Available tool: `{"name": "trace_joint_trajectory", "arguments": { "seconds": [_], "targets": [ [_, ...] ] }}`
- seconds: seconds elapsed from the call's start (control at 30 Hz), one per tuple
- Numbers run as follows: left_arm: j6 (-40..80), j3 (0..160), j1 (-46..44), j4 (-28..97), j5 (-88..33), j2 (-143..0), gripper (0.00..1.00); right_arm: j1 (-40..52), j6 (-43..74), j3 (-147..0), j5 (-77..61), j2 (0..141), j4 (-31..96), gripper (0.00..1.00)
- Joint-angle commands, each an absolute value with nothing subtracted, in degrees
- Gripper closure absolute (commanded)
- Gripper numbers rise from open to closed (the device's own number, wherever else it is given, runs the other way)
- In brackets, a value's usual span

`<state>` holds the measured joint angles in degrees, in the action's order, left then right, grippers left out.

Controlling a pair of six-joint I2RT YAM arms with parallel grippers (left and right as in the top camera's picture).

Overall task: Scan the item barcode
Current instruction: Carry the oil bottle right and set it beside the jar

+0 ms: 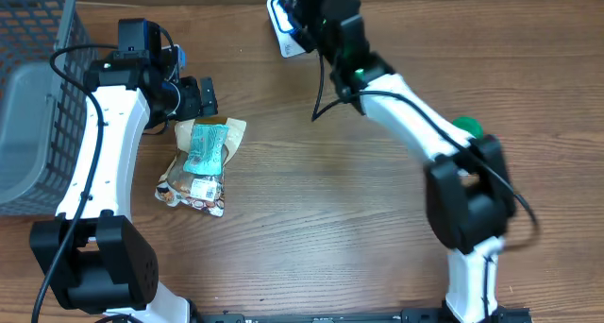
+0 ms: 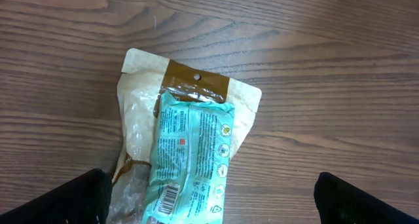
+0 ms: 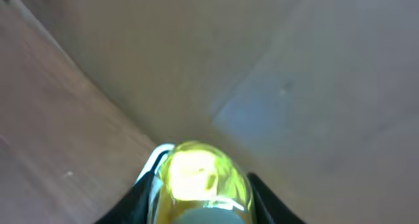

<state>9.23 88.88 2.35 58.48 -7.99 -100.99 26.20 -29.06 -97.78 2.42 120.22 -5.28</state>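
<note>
Teal snack packet, barcode up, lies on a kraft pouch directly beneath the wide-open left gripper. Well beyond, the right gripper clamps a small yellow bottle.

Teal packet: dense small print, you cannot read it.
Barcode sticker: bars show, digits too blurred for you.
</note>
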Motion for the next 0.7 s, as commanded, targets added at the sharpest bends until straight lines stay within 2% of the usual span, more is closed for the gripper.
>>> {"name": "trace_joint_trajectory", "arguments": {
  "seconds": [0.0,0.07,0.13,0.3,0.47,0.67],
  "targets": [
    [8.6,89.9,2.2,58.4,-8.4,-100.0,0.01,24.5,-14.2,-99.0,2.9,107.0,7.0,0.66],
    [8.6,89.9,2.2,58.4,-8.4,-100.0,0.01,23.2,-8.0,-99.0,2.9,103.8,15.9,0.66],
    [8.6,89.9,2.2,58.4,-8.4,-100.0,0.01,21.1,0.1,-99.0,2.9,100.2,30.5,0.67],
    [8.6,89.9,2.2,58.4,-8.4,-100.0,0.0,17.0,9.8,-98.7,2.9,100.4,56.7,0.65],
    [8.6,89.9,2.2,58.4,-8.4,-100.0,0.0,14.6,10.7,-96.8,2.9,102.4,65.8,0.66],
    [8.6,89.9,2.2,58.4,-8.4,-100.0,0.01,11.7,13.8,-91.1,8.0,102.6,65.4,0.66]
  ]
}}
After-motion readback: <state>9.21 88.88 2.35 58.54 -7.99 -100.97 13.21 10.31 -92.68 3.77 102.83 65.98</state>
